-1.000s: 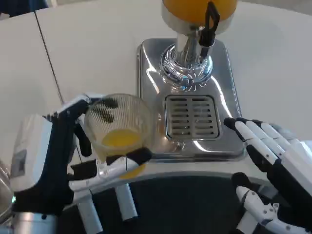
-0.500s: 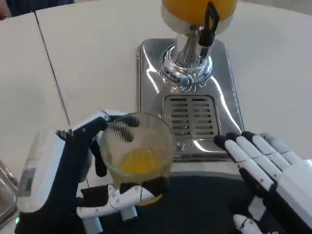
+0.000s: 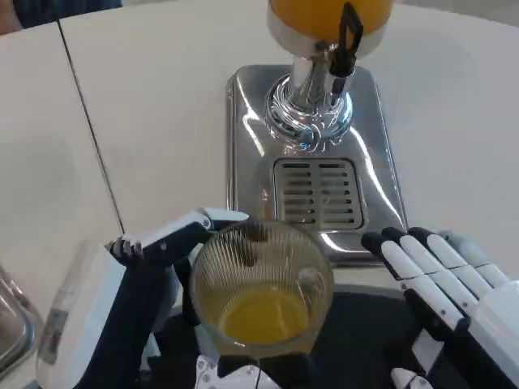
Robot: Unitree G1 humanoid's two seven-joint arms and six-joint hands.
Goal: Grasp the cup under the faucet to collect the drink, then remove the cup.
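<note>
White tabletop point(image 3: 162, 105) spreads across the scene, with a thin dark seam point(image 3: 89, 130) running down it to the left of the drink dispenser. The dispenser's polished steel base point(image 3: 243, 162) sits at top centre and serves as the landmark here. A chrome column point(image 3: 308, 101) rises from the back of that base, carrying a tank of orange juice point(image 3: 328, 12) cut off by the top edge. A black tap lever point(image 3: 350, 36) hangs at the front of the tank, above and behind the slotted drip grille point(image 3: 318, 193) set into the base.

The left hand point(image 3: 138, 300), white-backed with dark fingers, lies in front of the base and to its left. Its fingers wrap the ribbed clear cup point(image 3: 261, 288), clamped on it from its far and near sides. The cup is off the grille, just in front of the base's near edge, upright or nearly so, with a shallow pool of orange juice point(image 3: 263, 316) in its bottom.

The right hand point(image 3: 454, 292) rests in front of the base's right corner, fingers stretched out and slightly apart, holding nothing. Its fingertips point(image 3: 381, 241) point toward the cup, near it without touching.

A metal object point(image 3: 12, 324), partly cropped, sits far left of the base at the lower edge.
</note>
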